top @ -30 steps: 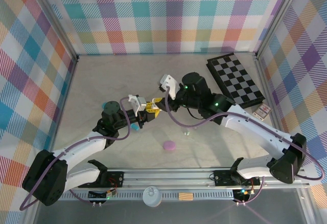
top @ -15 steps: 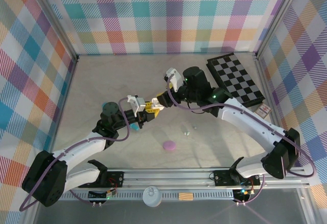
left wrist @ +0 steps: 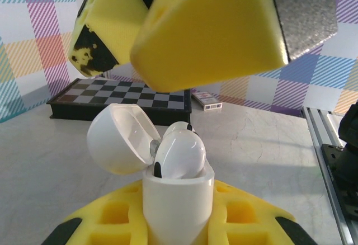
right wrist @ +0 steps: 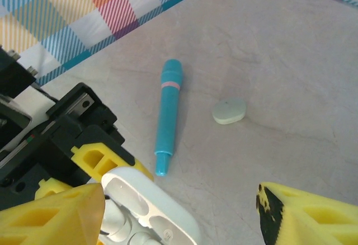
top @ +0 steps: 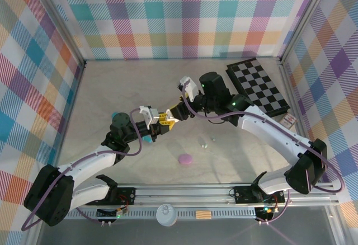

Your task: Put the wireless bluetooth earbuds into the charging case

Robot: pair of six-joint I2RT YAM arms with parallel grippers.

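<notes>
**White earbuds sit in the open case**

The left gripper (top: 158, 123) clamps the base of a smooth white charging case (left wrist: 178, 192), whose rounded lid is flipped open. Glossy white earbuds (left wrist: 180, 154) stand in it, heads poking up. Just above, the right gripper (top: 177, 112) spreads its yellow fingers (left wrist: 207, 27) wide, holding nothing. A teal cylinder (right wrist: 168, 116) and a mint pebble-shaped case (right wrist: 229, 111) lie on the pale table (right wrist: 291, 60).

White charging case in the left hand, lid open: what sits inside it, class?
Two white earbuds poke from the charging case; their stems are hidden in its body.
</notes>
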